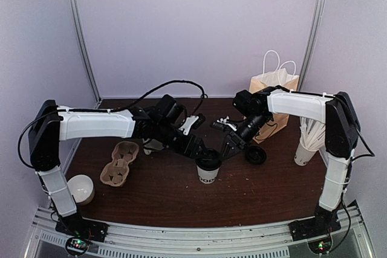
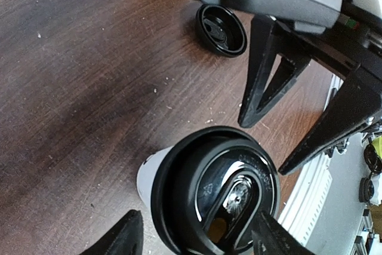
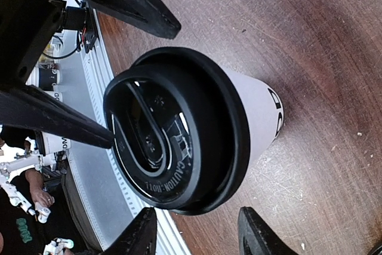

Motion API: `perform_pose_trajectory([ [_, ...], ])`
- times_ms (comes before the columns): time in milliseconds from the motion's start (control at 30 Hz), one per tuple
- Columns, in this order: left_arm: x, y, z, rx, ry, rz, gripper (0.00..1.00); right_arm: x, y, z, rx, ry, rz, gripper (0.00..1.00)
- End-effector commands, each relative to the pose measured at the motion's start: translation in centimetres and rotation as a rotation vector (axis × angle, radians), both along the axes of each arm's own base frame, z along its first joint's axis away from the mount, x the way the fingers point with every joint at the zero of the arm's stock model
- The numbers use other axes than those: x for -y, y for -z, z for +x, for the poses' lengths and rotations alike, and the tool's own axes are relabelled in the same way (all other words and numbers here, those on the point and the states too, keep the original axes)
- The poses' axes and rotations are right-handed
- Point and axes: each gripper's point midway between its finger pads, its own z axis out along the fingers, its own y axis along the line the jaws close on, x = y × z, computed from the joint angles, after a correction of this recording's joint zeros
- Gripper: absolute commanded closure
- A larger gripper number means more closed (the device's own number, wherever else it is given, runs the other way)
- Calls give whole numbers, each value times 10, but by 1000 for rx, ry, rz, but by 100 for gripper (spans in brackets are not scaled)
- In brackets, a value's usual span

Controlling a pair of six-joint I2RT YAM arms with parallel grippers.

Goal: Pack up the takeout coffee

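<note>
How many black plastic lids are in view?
2. One lid sits on the takeout coffee mid-table; a loose lid lies on the table near the paper bag. Others may be hidden.

Soft even light, foreground blurred

Glossy plastic lid (image 3: 173, 129) — matt paper cup (image 3: 258, 117), grainy wood table (image 3: 310, 28)

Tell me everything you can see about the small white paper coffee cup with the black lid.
The small tapered white paper cup stands upright on the dark brown wooden table, near its middle. Dark printed letters show on its side. A black plastic lid sits on top. The left end effector straddles the lid, open; whether it touches, I cannot tell.
</note>
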Motion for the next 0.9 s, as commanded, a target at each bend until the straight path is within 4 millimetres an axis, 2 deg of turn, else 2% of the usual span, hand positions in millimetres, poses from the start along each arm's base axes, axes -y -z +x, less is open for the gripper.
perform_pose_trajectory([
  [0,11,-5,6,17,19,-27,37,-1,5,5,-5,14,-3,52],
  [333,-1,38,-3,-75,-1,67,52,-2,35,9,-92,41,-41,58],
  [500,-8,57,-8,-104,-5,106,56,9,61,18,-130,85,-109,61],
  [600,-11,64,-10,-117,-7,121,56,6,57,18,-165,88,-65,62],
  [700,-13,72,-12,-135,-9,135,57,8,51,25,-117,90,-77,62],
  [767,-15,78,-13,-147,-15,145,58,14,62,30,-93,110,-138,62],
  [867,-16,83,-15,-156,-18,147,58,32,93,33,-75,138,-278,64],
])
